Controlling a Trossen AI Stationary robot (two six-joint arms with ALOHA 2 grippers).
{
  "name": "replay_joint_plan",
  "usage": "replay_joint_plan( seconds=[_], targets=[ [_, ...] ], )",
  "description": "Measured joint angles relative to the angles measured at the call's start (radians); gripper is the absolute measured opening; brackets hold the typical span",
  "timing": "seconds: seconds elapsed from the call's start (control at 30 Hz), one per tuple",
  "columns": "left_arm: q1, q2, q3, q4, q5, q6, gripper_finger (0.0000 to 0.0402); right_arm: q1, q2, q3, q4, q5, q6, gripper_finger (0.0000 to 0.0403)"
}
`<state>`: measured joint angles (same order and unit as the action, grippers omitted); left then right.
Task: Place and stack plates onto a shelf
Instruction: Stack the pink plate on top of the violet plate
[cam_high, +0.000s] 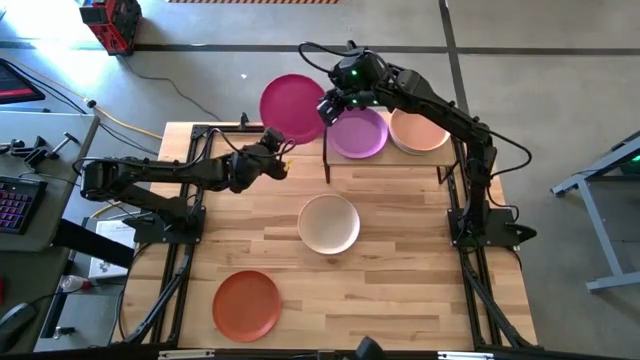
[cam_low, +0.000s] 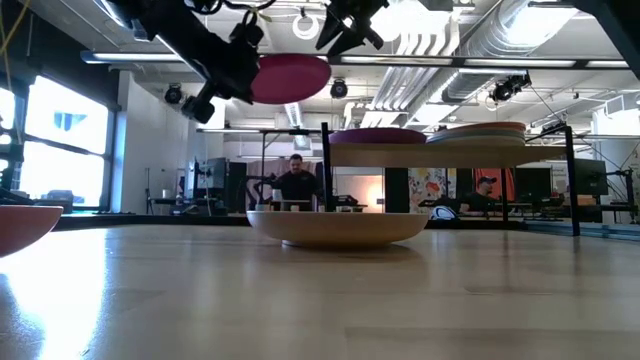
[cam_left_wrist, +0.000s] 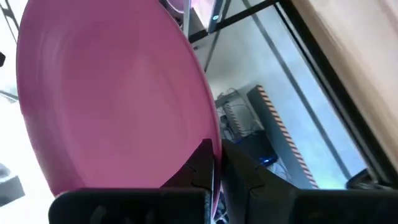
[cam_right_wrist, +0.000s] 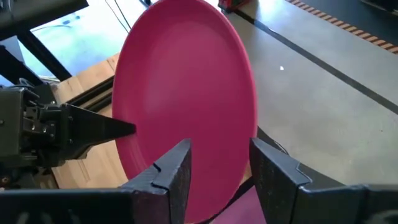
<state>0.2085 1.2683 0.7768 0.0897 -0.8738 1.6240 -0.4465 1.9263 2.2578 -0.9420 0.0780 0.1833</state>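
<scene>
A magenta plate (cam_high: 292, 105) hangs in the air over the table's far edge, left of the shelf (cam_low: 430, 155) and higher than it. My left gripper (cam_high: 280, 140) is shut on this plate. My right gripper (cam_high: 330, 105) stands open at the plate's side toward the shelf, its fingers (cam_right_wrist: 168, 177) in front of the plate's face (cam_right_wrist: 186, 93); I cannot tell whether they touch it. On the shelf rest a purple plate (cam_high: 358, 132) and a peach stack (cam_high: 418, 130). A cream plate (cam_high: 329, 223) and an orange-red plate (cam_high: 247, 303) lie on the table. My left gripper pinches the magenta plate's rim (cam_left_wrist: 214, 146) between its two fingers, on the plate's near-left side. The fingers come in about level from the table's left. The plate is lifted clear of the table and is clearly tilted, as the low view (cam_low: 290, 78) shows.
The shelf's black legs (cam_high: 327, 160) stand just right of the held plate. The cream plate (cam_low: 340, 225) sits mid-table in front of the shelf. Bare wood lies between it and the orange-red plate at the near left. People sit in the room beyond the table.
</scene>
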Motion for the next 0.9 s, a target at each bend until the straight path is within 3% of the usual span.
replay_joint_plan(
  seconds=[0.53,0.9],
  targets=[
    [-0.035,0.000,0.000,0.099,0.018,0.004,0.0003,0.000,0.000,0.000,-0.003,0.001,0.046,0.0136],
    [-0.039,0.000,0.000,0.108,0.053,-0.017,0.0003,-0.003,0.000,0.000,-0.013,0.043,0.079,0.0068]
  ],
)
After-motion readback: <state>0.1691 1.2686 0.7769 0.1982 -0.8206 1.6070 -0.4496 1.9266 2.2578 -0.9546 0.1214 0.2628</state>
